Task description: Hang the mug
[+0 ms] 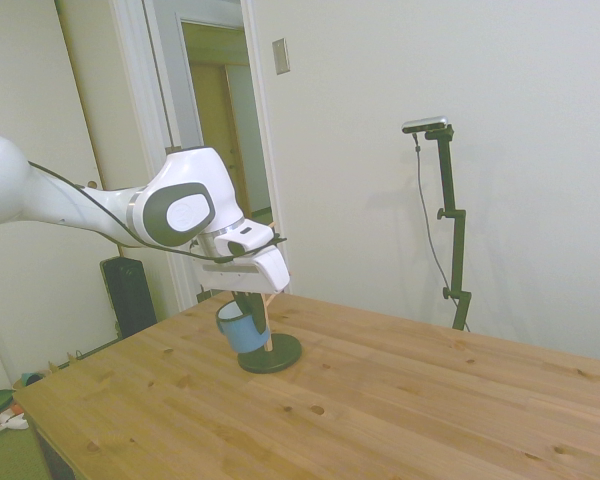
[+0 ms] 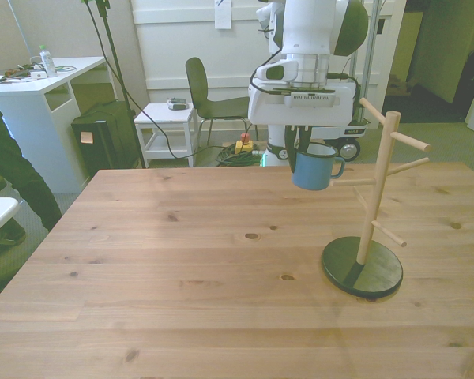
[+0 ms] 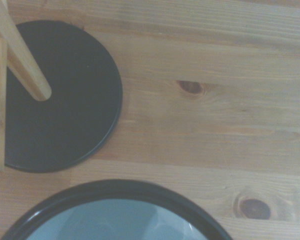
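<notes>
The light-blue mug (image 2: 310, 171) with its dark rim hangs upright above the table, and my gripper (image 2: 303, 150) is shut on its rim from above. Its small handle (image 2: 337, 166) points toward the wooden mug tree (image 2: 374, 189) and sits at the tip of a side peg (image 2: 357, 182); whether the peg passes through it I cannot tell. In the side view the mug (image 1: 240, 330) is right beside the tree's post (image 1: 266, 322), under the gripper (image 1: 242, 304). The wrist view shows the mug's rim (image 3: 121, 189), the tree's black base (image 3: 65, 95) and one peg (image 3: 21, 56).
The tree's round black base (image 2: 362, 268) stands on the wooden table (image 2: 182, 268) toward the front view's right. Other pegs (image 2: 411, 143) stick out higher and lower. A person (image 2: 4, 162) stands at the front view's left edge.
</notes>
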Controlling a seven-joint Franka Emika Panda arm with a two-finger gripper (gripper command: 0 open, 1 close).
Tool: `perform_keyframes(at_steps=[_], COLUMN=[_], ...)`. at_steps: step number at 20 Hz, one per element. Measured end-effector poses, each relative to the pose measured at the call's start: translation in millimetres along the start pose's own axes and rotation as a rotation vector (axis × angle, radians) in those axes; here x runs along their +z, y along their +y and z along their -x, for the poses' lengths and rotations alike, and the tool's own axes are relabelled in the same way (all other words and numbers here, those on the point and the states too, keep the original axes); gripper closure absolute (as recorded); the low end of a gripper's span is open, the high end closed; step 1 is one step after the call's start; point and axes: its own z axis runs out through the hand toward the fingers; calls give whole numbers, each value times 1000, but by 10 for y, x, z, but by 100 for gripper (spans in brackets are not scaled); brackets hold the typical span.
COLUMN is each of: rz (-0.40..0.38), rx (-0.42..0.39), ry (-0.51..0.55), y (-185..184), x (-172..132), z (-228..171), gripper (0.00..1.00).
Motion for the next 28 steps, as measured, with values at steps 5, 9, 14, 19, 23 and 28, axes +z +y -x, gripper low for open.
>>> perform_keyframes(at_steps=[5,9,14,19,23,28], rz=[3,-2,-5,-5,-4,-3], rx=[-20,-30,-25,-25,-21,-20], ry=[-10,-8,-5,-9,-12,-14], y=[-130,-215,-243,-322,-353,-356], x=[70,65,66,106,122,135], z=[12,18,-52,-73,-52,-50], gripper=[100,100,100,100,100,100])
